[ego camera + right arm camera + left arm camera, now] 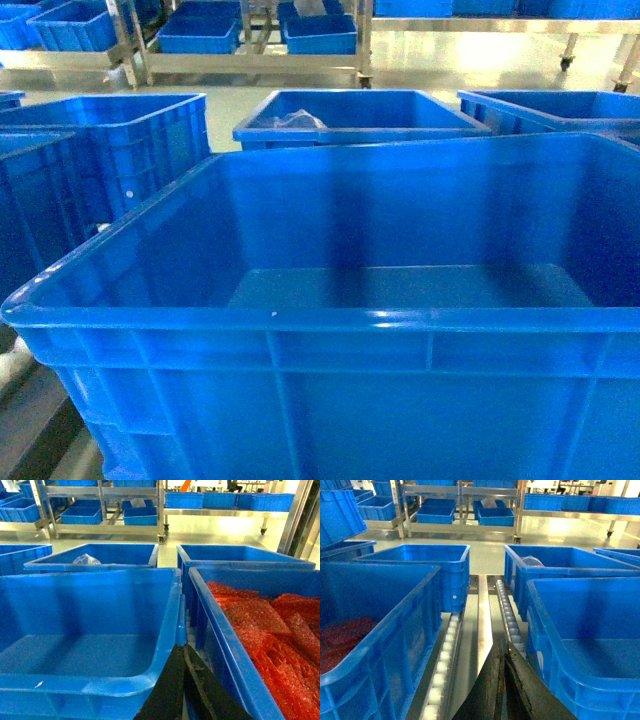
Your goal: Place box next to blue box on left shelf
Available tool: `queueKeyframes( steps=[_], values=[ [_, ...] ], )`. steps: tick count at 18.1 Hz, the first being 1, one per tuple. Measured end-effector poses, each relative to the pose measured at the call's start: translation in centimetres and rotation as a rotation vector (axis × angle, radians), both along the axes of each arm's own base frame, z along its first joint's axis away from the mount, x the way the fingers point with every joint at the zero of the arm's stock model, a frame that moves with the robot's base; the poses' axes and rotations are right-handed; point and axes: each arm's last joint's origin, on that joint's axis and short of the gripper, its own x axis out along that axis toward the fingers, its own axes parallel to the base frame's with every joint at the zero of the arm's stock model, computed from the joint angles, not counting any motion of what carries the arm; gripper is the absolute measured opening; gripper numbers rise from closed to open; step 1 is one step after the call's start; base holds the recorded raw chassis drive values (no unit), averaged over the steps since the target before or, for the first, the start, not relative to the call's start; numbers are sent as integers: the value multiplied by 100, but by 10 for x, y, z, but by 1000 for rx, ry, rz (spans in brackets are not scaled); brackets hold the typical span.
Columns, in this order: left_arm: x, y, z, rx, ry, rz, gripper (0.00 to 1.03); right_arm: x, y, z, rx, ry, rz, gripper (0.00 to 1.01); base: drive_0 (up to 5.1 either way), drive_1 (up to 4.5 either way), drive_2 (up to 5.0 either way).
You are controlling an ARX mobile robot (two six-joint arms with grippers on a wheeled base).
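The box (330,340) fills the head view, a big deep bright-blue plastic crate with a thick rounded glossy rim and ribbed front wall; its floor looks smooth and bare from here, any pattern too blurred to tell. Neither gripper shows in the head view. In the left wrist view the left gripper (503,680) sits at the bottom edge, dark fingers pressed together with only a thin slit between, nothing held, in the gap just left of the box's left wall (545,630), over a metal roller rail (507,612) with white rollers. Left of that gap stands a left crate (385,645) of the same ribbed blue plastic, holding something red and crinkly. In the right wrist view the right gripper (184,685) looks the same: dark fingers closed to a narrow seam, empty, just off the box's right rim, between the box and a right crate (235,645) heaped with red crinkled mesh-like material (270,625). Behind sit more blue crates, one with a clear plastic bag (86,559), and steel shelving (105,527) with shallow blue trays.
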Motion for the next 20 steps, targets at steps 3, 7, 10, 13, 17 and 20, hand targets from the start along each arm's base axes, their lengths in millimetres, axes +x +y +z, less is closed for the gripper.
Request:
queueKeyframes(
  steps=[3, 7, 10, 13, 17, 20],
  values=[
    [-4, 0, -6, 0, -13, 0, 2, -5, 0, -5, 0, -14, 0, 2, 0, 0, 0],
    [-6, 0, -6, 0, -15, 0, 2, -8, 0, -5, 0, -11, 0, 2, 0, 0, 0],
    [-7, 0, -6, 0, -14, 0, 2, -9, 0, -5, 0, -14, 0, 2, 0, 0, 0],
    [-8, 0, -8, 0, -3, 0, 2, -10, 0, -5, 0, -16, 0, 2, 0, 0, 0],
    [-16, 0, -13, 1, 34, -2, 2, -11, 0, -5, -1, -13, -1, 2, 0, 0, 0],
    [-18, 0, -7, 1, -20, 3, 2, -12, 0, -5, 0, -14, 0, 2, 0, 0, 0]
  ],
)
